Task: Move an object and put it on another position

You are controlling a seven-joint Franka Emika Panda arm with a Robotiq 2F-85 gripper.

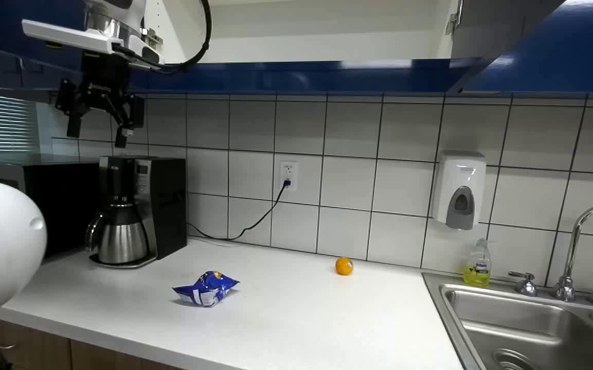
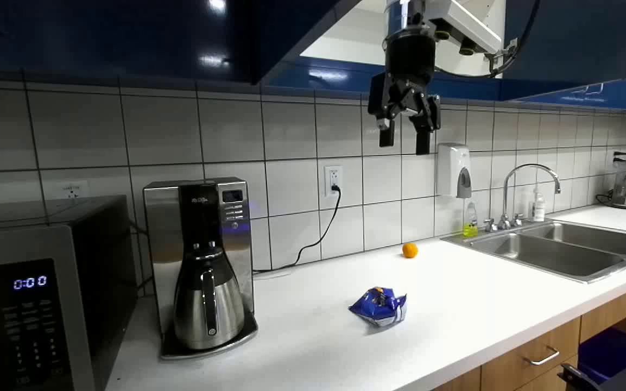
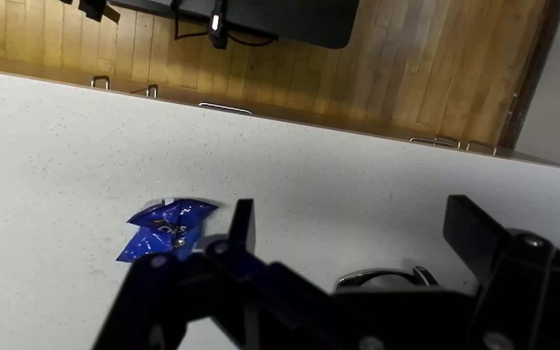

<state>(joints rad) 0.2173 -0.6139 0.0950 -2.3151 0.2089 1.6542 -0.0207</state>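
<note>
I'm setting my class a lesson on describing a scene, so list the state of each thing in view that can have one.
Gripper: open, holding nothing
Blue bag: creased; sealed or opened, cannot tell
Orange: unpeeled where visible
Upper cabinet: open
Microwave display: lit, reading 0:00
Carafe: seated in the coffee maker
Plug: in the wall outlet
Yellow soap bottle: upright, partly filled
Handled drawer: shut

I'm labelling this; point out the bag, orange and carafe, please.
Bag (image 3: 170,228), in the wrist view: its printed blue side.
Orange (image 2: 410,250), in an exterior view: middle of its peel.
Carafe (image 1: 123,240), in an exterior view: its steel body.
</note>
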